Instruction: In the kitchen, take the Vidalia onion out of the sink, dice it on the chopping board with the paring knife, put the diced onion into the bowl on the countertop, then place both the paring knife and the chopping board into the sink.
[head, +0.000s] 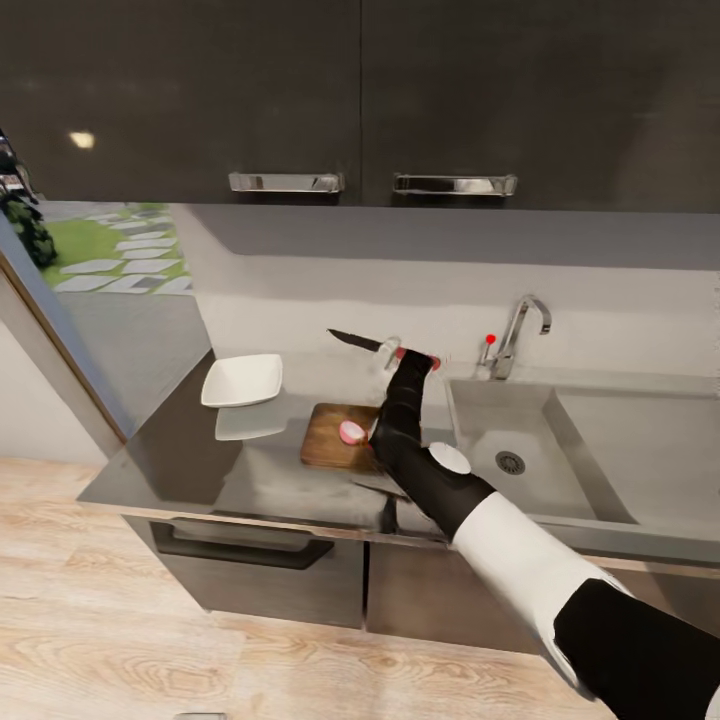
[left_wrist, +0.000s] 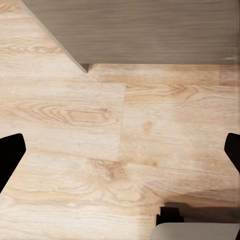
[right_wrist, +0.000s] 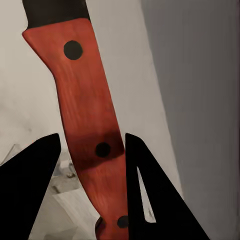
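The pale-pink Vidalia onion (head: 352, 432) lies cut on the dark brown chopping board (head: 325, 440) on the grey countertop (head: 200, 450). My right gripper (head: 412, 357) is raised above and behind the board, shut on the paring knife (head: 372, 345), whose dark blade points left. The wrist view shows the red handle (right_wrist: 90, 125) clamped between the two black fingers (right_wrist: 150, 190). The white bowl (head: 242, 380) sits left of the board. The steel sink (head: 510, 440) with its tap (head: 520, 330) is to the right. My left gripper (left_wrist: 120, 150) hangs open over wooden floor.
Dark upper cabinets (head: 360, 100) with steel handles hang above the counter. A small red tap knob (head: 490, 340) stands beside the tap. The counter ends at the left by an opening to a garden path. Dark cabinet fronts (head: 260, 570) run below the counter.
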